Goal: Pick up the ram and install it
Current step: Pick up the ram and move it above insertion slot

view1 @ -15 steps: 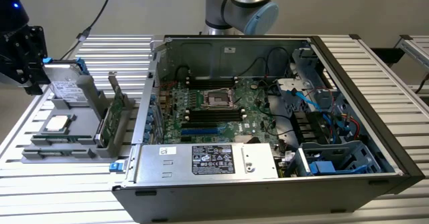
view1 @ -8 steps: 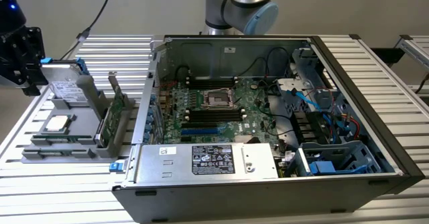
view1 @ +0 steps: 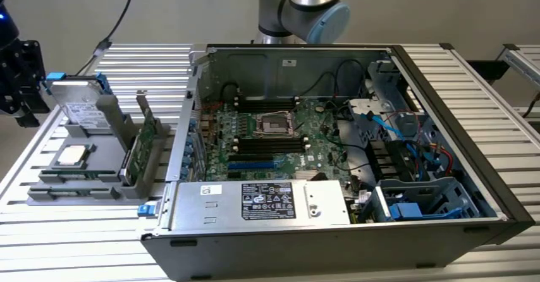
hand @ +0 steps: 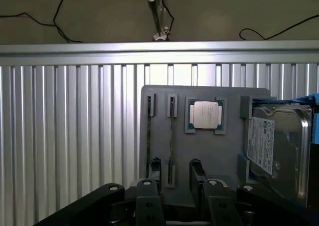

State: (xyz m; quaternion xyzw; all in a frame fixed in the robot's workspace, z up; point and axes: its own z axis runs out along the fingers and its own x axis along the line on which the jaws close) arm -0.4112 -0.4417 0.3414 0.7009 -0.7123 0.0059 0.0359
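My pincer (hand: 176, 168) hangs above the worktop (hand: 75, 136), its two black fingers (hand: 155, 167) partly open with nothing gripped between them. Below it lies a grey holder (hand: 214, 156). The ram (hand: 172, 136) stands on edge in a narrow slot of that holder, seen as a thin dark line, with a second similar slot just beside it. A square silver processor (hand: 205, 114) sits in the next recess, and a hard drive (hand: 279, 146) rests at the holder's far end. In the exterior view, the holder is on the exterior view's left of an open computer case (view1: 337, 250).
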